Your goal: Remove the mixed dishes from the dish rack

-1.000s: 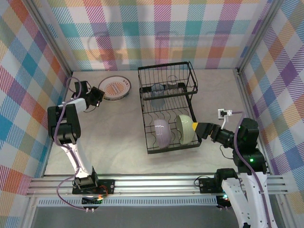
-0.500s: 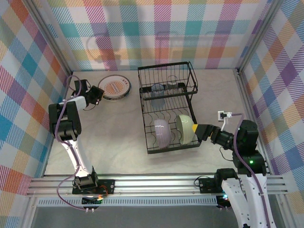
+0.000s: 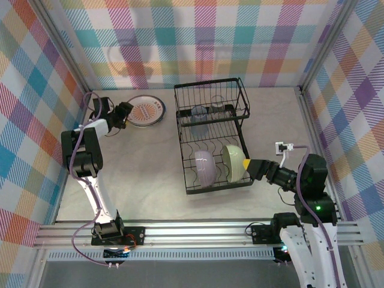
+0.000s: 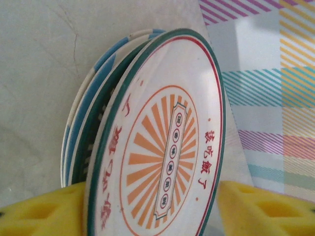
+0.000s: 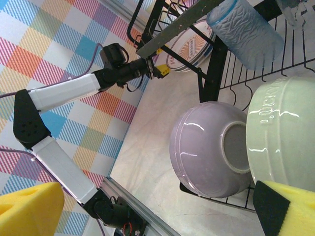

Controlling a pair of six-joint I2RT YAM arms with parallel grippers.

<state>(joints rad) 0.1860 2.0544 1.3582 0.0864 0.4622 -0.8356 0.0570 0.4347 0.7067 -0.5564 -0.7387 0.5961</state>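
Note:
The black wire dish rack point(image 3: 211, 90) stands mid-table. On its lower tray sit a lavender bowl point(image 3: 204, 167) point(image 5: 206, 147) and a pale green bowl point(image 3: 233, 162) point(image 5: 285, 132), both on edge. A bluish glass tumbler point(image 3: 198, 119) point(image 5: 245, 30) lies higher in the rack. The sunburst plate point(image 3: 147, 111) point(image 4: 162, 147) rests on the blue-striped plate point(image 4: 101, 64) at the back left. My left gripper point(image 3: 122, 114) point(image 4: 152, 212) is open, its yellow pads either side of the sunburst plate's rim. My right gripper point(image 3: 251, 166) point(image 5: 157, 216) stands open beside the green bowl.
Plaid walls close in the table on three sides, and the stacked plates lie near the back-left corner. An aluminium rail point(image 3: 192, 231) runs along the near edge. Bare table point(image 3: 144, 174) stretches left of the rack.
My left gripper has opened and let go of the sunburst plate, which now lies on the striped plate. My right gripper has stayed practically still beside the green bowl.

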